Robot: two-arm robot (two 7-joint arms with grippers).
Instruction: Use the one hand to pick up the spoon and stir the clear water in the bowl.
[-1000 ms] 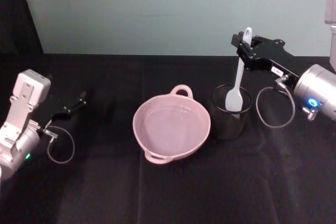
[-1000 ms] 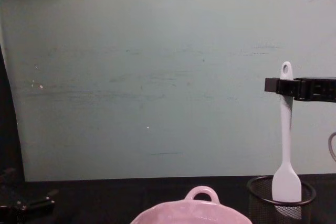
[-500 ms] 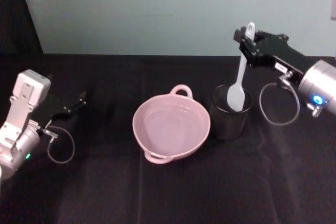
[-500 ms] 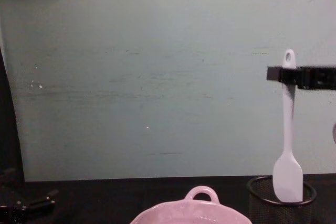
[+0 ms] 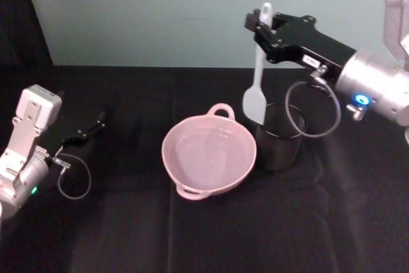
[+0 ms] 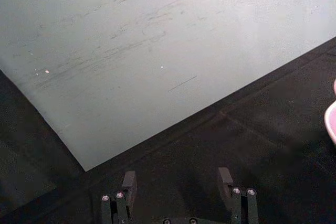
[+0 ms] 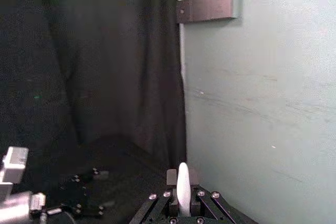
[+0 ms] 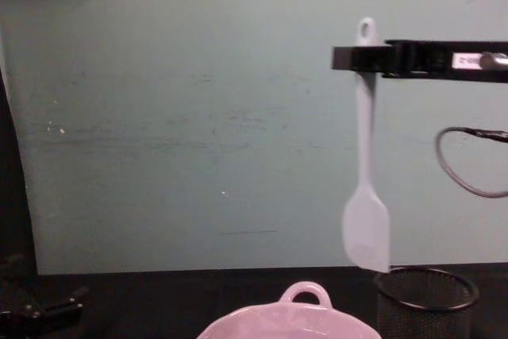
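Observation:
The white spoon [image 5: 256,75] hangs upright in the air, its flat head [image 8: 366,233] clear of the black mesh cup [image 5: 280,137] and just beyond the far right rim of the pink bowl [image 5: 176,169]. My right gripper [image 5: 261,27] is shut on the spoon's handle near the hole end [image 8: 365,32]; the handle tip [image 7: 182,187] pokes up between its jaws. The bowl's loop handle [image 8: 305,292] faces the wall, and the clear water inside barely shows. My left gripper [image 5: 94,121] is parked at the far left, low over the cloth, its fingers [image 6: 226,179] spread apart.
The black wire-mesh cup [image 8: 425,298] stands right of the bowl, under my right arm's looping cable [image 5: 311,108]. A black cloth covers the table up to the pale green wall. Open cloth lies in front of the bowl and to its left.
My right gripper has lifted the spoon out of the mesh cup and carried it left toward the bowl. The left arm has stayed still.

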